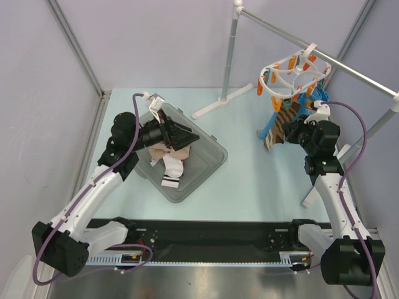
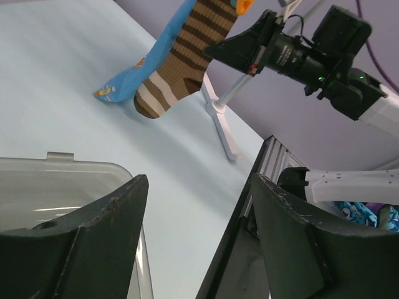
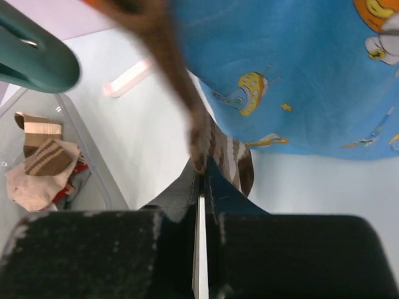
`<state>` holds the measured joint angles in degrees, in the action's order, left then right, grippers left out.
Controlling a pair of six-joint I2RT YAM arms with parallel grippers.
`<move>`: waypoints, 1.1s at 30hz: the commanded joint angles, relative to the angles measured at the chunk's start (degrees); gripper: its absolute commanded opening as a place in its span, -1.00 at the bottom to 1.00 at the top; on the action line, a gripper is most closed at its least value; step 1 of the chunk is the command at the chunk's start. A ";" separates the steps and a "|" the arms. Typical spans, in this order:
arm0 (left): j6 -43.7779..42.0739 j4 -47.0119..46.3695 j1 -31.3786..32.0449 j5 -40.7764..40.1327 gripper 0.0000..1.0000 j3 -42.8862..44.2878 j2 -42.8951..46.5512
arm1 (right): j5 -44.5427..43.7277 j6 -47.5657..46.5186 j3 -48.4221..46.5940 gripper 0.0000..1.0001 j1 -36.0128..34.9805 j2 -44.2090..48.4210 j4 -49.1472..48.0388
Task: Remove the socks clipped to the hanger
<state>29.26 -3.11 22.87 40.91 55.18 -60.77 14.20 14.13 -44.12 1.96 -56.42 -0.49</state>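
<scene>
The white ring hanger [image 1: 293, 71] hangs from the silver rail at the back right, with orange clips around it. A brown-striped sock [image 1: 277, 134] [image 2: 181, 62] and a blue printed sock [image 1: 269, 124] [image 2: 143, 68] [image 3: 293, 75] dangle from it. My right gripper [image 1: 288, 132] [image 3: 201, 171] is shut, pinching an edge of the brown-striped sock [image 3: 230, 156] between its tips. My left gripper [image 1: 187, 138] [image 2: 199, 187] hovers open over the grey bin [image 1: 206, 168] with nothing between its fingers.
The bin holds several loose socks [image 1: 169, 165] [image 3: 43, 162]. The rail [image 1: 349, 65] rests on a stand whose white foot [image 1: 218, 103] [image 2: 221, 124] lies on the table. A green clip [image 3: 31, 59] hangs close to the right wrist camera.
</scene>
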 commanded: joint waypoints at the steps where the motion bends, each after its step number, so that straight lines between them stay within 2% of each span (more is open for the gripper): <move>1: 3.53 -5.07 0.85 0.76 0.44 -0.60 -1.45 | 2.85 2.30 -6.23 -1.00 -1.33 0.87 3.82; 7: 0.46 -4.80 5.59 -6.35 0.48 0.98 -4.17 | 7.69 9.07 -8.17 -1.00 -3.26 5.00 7.78; 11: -0.87 -5.85 11.30 -11.09 0.52 3.70 -8.21 | 10.49 12.32 -9.49 -1.00 -3.71 6.24 9.54; 17: -1.83 -11.04 19.48 -14.00 0.52 7.30 -15.85 | 13.05 16.54 -10.72 -1.00 -4.24 8.26 9.72; 22: -6.57 -5.16 25.19 -20.15 0.58 15.90 -22.01 | 14.10 18.65 -11.87 -1.00 -4.24 9.14 11.48; 28: -9.82 -0.94 27.84 -28.06 0.66 24.16 -28.78 | 15.86 22.25 -11.78 -1.00 -4.24 9.23 10.78; 33: -10.27 -2.24 29.86 -29.22 0.67 27.26 -32.91 | 16.57 25.68 -10.02 -1.00 -4.24 9.93 7.62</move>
<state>21.04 -4.99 51.57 14.63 79.50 -92.23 29.08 36.51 -53.39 -2.04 -47.81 10.85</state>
